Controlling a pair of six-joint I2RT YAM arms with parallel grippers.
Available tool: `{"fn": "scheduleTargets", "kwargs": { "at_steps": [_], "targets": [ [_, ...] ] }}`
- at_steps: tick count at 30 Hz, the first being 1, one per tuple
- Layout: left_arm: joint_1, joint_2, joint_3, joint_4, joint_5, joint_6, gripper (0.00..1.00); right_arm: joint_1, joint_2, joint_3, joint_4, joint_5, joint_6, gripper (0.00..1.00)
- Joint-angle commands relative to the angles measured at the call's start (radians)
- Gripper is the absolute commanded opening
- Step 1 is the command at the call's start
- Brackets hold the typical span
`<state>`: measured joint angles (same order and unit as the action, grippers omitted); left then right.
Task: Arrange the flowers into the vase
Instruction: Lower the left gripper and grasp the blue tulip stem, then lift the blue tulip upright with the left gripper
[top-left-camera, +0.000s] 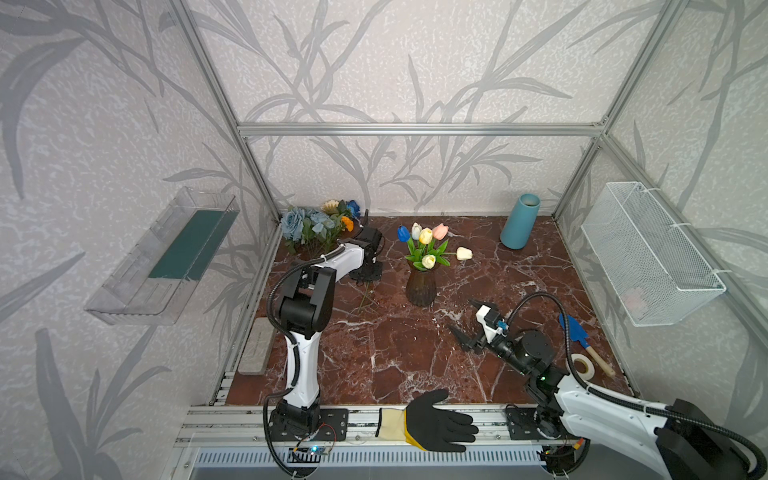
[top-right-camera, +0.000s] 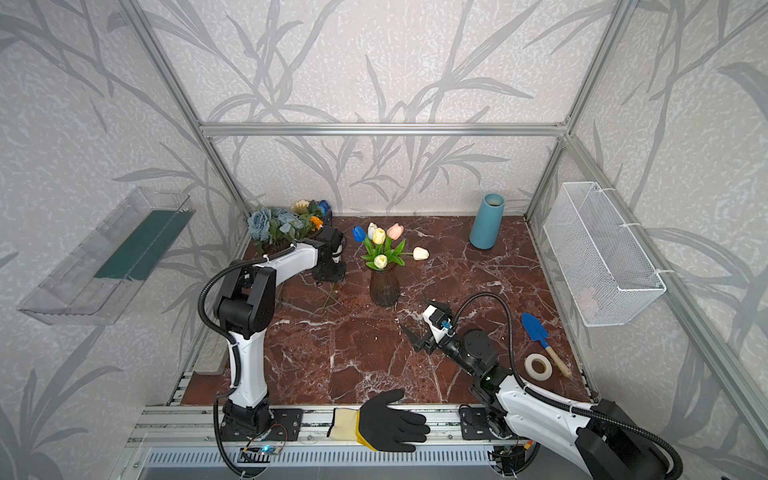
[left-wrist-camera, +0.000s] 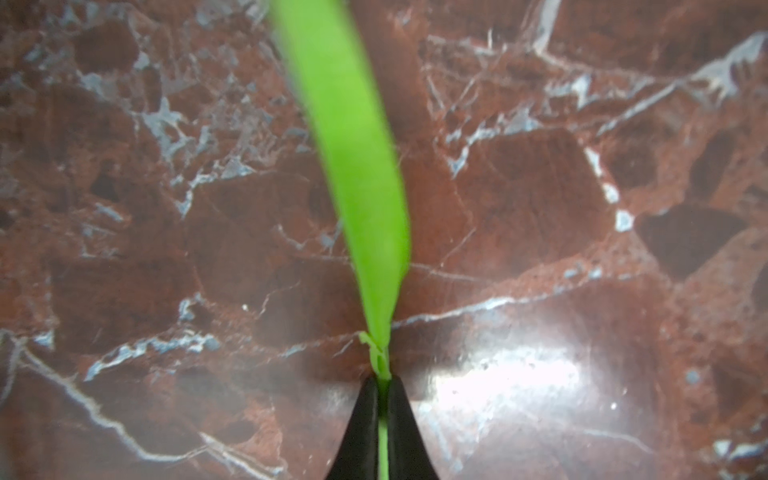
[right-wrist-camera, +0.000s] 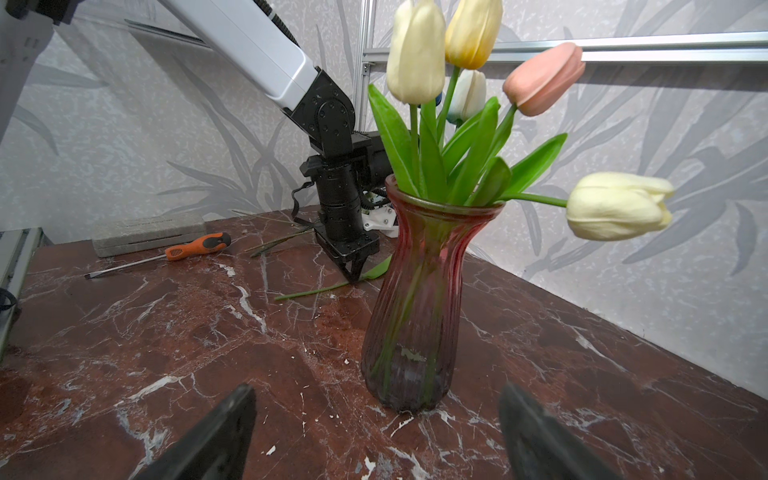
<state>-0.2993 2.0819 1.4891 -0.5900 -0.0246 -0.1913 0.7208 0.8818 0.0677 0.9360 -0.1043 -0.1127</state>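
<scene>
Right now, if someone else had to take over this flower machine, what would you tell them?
Left fingers: shut on a green stem lying on the table, left of the vase.
Right fingers: open, empty, near the vase.
Done: six tulips stand in the vase.
Left: probably lift the pinched stem into the vase; the rose bunch sits in the back left corner.

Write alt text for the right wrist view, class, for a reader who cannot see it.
A red glass vase holding cream, yellow and pink tulips stands on a brown marble table. Beyond it, the left pincer is shut on a green stem lying on the table.
</scene>
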Motion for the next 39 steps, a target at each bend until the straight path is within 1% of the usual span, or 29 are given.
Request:
{"fn": "scheduleTargets", "kwargs": {
  "at_steps": [1,2,6,9,11,13,15,18,19,20,22,25,29,33,39],
  "targets": [
    [0.003,-0.118,-0.051,0.055,0.005,0.006,0.02,0.005,-0.012,0.008,0.010,0.011,0.008,0.92],
    [0.002,-0.155,-0.074,0.091,0.021,0.007,0.00,0.005,-0.012,0.007,0.008,0.008,0.005,0.92],
    [-0.003,-0.334,-0.213,0.283,0.112,0.021,0.00,0.005,-0.014,0.007,0.010,0.005,0.001,0.92],
    [-0.012,-0.520,-0.387,0.536,0.152,0.015,0.00,0.005,-0.018,0.005,0.010,0.005,0.001,0.92],
    [-0.016,-0.642,-0.530,0.767,0.189,0.005,0.00,0.005,-0.020,0.004,0.010,0.008,0.001,0.92],
    [-0.018,-0.745,-0.624,0.925,0.215,-0.002,0.00,0.005,-0.018,0.004,0.013,0.008,0.002,0.92],
    [-0.020,-0.826,-0.676,1.016,0.233,-0.007,0.00,0.005,-0.018,0.004,0.015,0.006,0.003,0.92],
    [-0.021,-0.898,-0.733,1.187,0.359,-0.014,0.00,0.005,-0.011,0.004,0.023,0.006,0.010,0.92],
    [-0.025,-0.905,-0.759,1.295,0.405,-0.029,0.00,0.005,-0.006,0.003,0.029,0.006,0.014,0.92],
    [-0.030,-0.907,-0.781,1.402,0.428,-0.052,0.00,0.005,0.000,0.003,0.037,0.003,0.016,0.92],
    [-0.038,-0.900,-0.803,1.558,0.458,-0.090,0.00,0.005,0.012,0.002,0.049,-0.001,0.017,0.92],
    [-0.047,-0.857,-0.793,1.711,0.514,-0.133,0.00,0.005,0.016,0.002,0.052,0.001,0.016,0.92],
    [-0.056,-0.777,-0.757,1.813,0.538,-0.173,0.00,0.005,0.020,0.003,0.055,0.002,0.016,0.92],
    [-0.058,-0.708,-0.749,1.886,0.525,-0.198,0.00,0.005,0.019,0.002,0.054,0.004,0.012,0.92],
    [-0.061,-0.625,-0.731,2.001,0.537,-0.266,0.00,0.005,0.012,0.003,0.048,0.003,0.011,0.92]
  ]
}}
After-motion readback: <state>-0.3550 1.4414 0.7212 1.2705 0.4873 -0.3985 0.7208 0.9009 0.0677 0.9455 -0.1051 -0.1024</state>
